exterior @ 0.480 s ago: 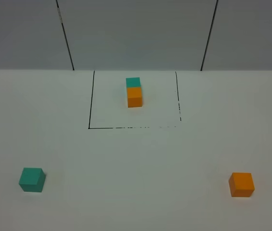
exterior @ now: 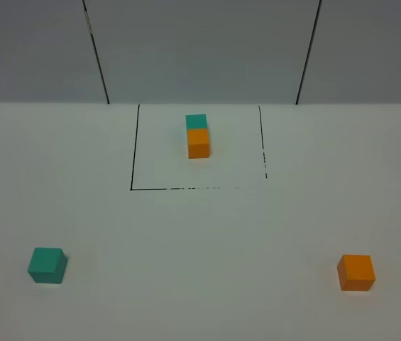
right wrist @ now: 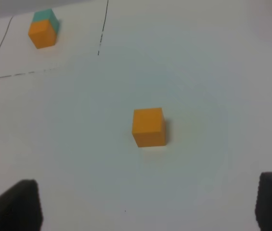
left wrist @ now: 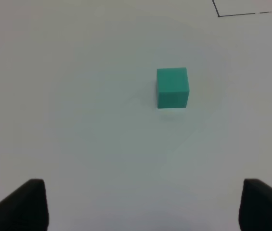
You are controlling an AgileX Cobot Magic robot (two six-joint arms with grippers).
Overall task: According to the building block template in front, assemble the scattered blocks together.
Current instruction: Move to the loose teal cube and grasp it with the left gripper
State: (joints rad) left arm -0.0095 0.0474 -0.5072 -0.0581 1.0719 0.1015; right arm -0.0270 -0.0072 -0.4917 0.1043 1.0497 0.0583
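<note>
The building block template stands inside a thin black-lined square [exterior: 131, 156] at the back middle: a teal cube [exterior: 196, 121] touching an orange cube [exterior: 199, 143]. It also shows in the right wrist view as a pair [right wrist: 43, 30]. The scattered teal block [exterior: 47, 265] sits alone at the front left and the scattered orange block [exterior: 356, 273] at the front right. My left gripper [left wrist: 143, 202] is open, with the teal block [left wrist: 172, 87] some way ahead of its fingers. My right gripper [right wrist: 148, 199] is open too, short of the orange block [right wrist: 148, 126]. Neither gripper shows in the exterior high view.
The white table [exterior: 200, 234] runs back to a grey panelled wall [exterior: 200, 50] with two dark seams. A corner of the drawn outline [left wrist: 218, 15] shows beyond the teal block in the left wrist view.
</note>
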